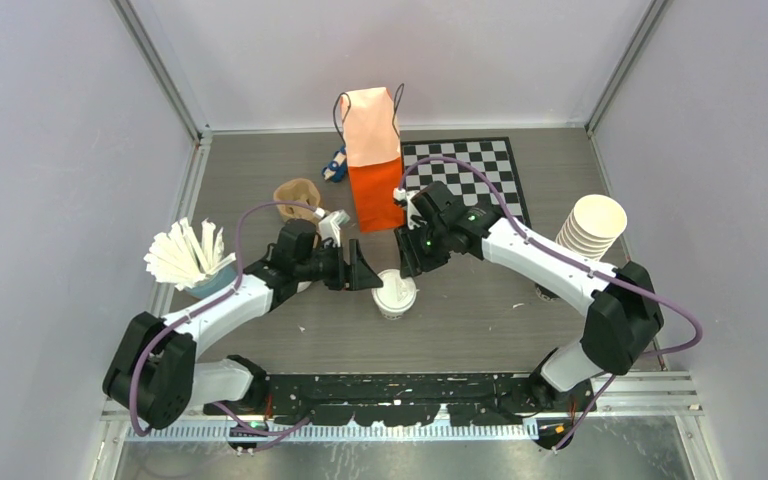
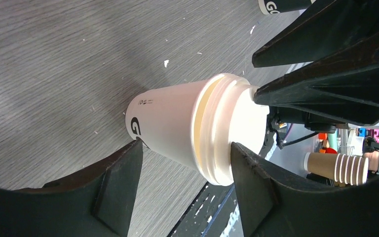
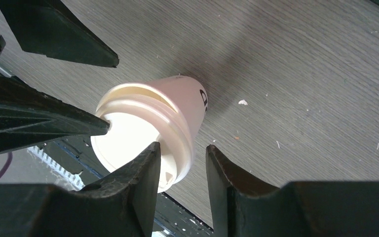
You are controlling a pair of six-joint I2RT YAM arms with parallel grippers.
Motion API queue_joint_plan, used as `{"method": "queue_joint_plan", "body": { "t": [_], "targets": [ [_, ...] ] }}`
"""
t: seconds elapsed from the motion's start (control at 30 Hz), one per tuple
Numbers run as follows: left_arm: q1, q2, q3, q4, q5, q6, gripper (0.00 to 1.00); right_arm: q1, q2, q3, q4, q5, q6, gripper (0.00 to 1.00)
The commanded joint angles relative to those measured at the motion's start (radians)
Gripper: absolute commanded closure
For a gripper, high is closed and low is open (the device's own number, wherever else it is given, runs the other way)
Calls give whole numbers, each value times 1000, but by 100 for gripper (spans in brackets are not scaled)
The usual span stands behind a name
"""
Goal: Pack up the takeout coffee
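Note:
The takeout coffee (image 1: 396,293), a small white paper cup with a white sip lid, stands upright on the table in front of the orange paper bag (image 1: 373,160). My left gripper (image 1: 360,270) is open at the cup's left. In the left wrist view (image 2: 185,148) one finger is by the cup's base and the other touches the lid rim (image 2: 222,133). My right gripper (image 1: 408,258) is above the cup's far side. In the right wrist view (image 3: 182,153) its fingers stand narrowly apart, straddling the lid rim (image 3: 180,143), not clamped.
A tall stack of lidless white cups (image 1: 590,228) stands at the right. A holder of white sticks (image 1: 185,255) is at the left. A brown item (image 1: 297,195) and a blue item (image 1: 337,165) lie left of the bag, and a checkerboard mat (image 1: 475,165) lies to its right.

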Motion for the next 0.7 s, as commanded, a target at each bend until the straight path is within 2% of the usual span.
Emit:
{"method": "queue_joint_plan", "body": {
  "t": [0.0,0.2,0.47,0.57,0.67],
  "targets": [
    [-6,5,13,57,16,35,34,-9,15,27,40,-26,-19,57],
    [-8,15,19,64,8,37,42,-13,41,48,41,-37,-20,61],
    [-11,28,26,64,29,36,45,-12,58,58,52,-54,-13,65],
    [-15,29,26,70,39,36,45,-12,60,54,53,-55,-8,67],
    [-20,25,26,73,61,30,39,-13,57,47,59,-62,-2,69]
  ]
}}
